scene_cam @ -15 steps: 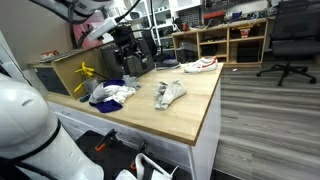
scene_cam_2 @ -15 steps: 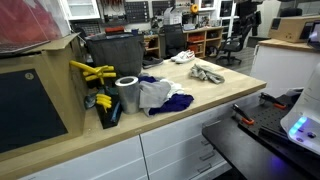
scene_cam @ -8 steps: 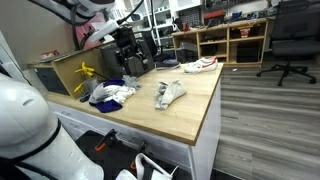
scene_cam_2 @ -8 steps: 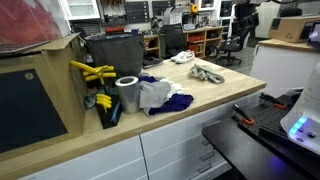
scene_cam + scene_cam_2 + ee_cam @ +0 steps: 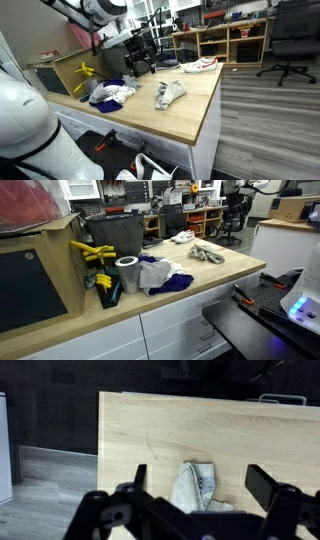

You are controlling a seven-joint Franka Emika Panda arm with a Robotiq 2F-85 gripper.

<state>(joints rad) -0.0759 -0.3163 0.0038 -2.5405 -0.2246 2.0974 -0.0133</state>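
My gripper [image 5: 200, 482] is open and empty, high above the wooden table [image 5: 130, 430]. In the wrist view a folded grey cloth [image 5: 193, 488] lies on the table between and below the two fingers, not touching them. The same grey cloth shows in both exterior views [image 5: 168, 93] [image 5: 208, 253], in the middle of the table. In an exterior view the gripper [image 5: 141, 58] hangs over the table's back part, behind the cloth. The arm [image 5: 236, 194] shows far off in an exterior view.
A pile of blue and white cloths [image 5: 110, 93] [image 5: 160, 275] lies near a silver roll [image 5: 127, 274] and a yellow tool [image 5: 90, 252]. A white and red item [image 5: 200, 65] lies at the far end. A black bin [image 5: 115, 230], shelves [image 5: 225, 40] and an office chair [image 5: 290, 40] stand around.
The arm has swung to the right and lowered a little, carrying the gripper further along the back of the table. The cloths have not moved.
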